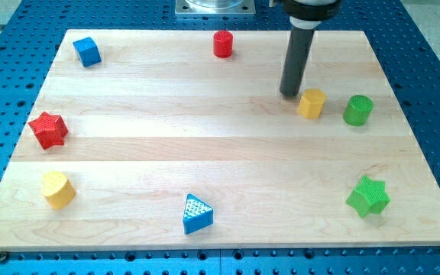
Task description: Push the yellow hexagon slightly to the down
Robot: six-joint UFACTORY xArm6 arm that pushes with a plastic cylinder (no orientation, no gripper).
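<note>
The yellow hexagon (pixel 312 103) sits on the wooden board (pixel 205 153) at the view's upper right. My tip (pixel 290 93) rests on the board just to the left of and slightly above the hexagon, very close to it or touching its upper left edge. The dark rod rises from the tip toward the view's top.
A green cylinder (pixel 358 110) stands right of the hexagon. A green star (pixel 368 196) lies at lower right, a blue triangle (pixel 197 214) at bottom centre, a yellow block (pixel 57 189) and red star (pixel 49 129) at left, a blue cube (pixel 87 51) and red cylinder (pixel 223 43) at top.
</note>
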